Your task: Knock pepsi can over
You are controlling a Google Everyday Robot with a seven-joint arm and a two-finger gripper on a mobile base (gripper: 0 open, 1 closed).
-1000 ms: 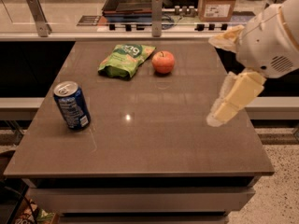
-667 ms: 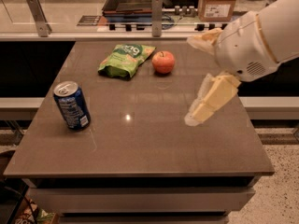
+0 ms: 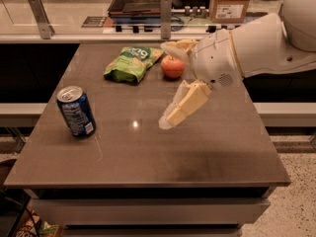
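Note:
The pepsi can (image 3: 76,111) is dark blue with a silver top and a white label panel. It stands upright near the left edge of the brown table (image 3: 148,152). My gripper (image 3: 165,84) hangs over the middle of the table, well to the right of the can and not touching it. Its two pale fingers are spread wide apart, one pointing down-left (image 3: 185,104) and one higher near the apple (image 3: 177,46). It holds nothing.
A green snack bag (image 3: 132,63) lies at the back of the table, with a red apple (image 3: 173,67) just right of it, partly behind my gripper. A counter with a cardboard box (image 3: 232,3) and equipment runs behind the table.
My arm and gripper have moved left, from the right side of the table to over its middle, closer to the can. The can, bag and apple have not moved.

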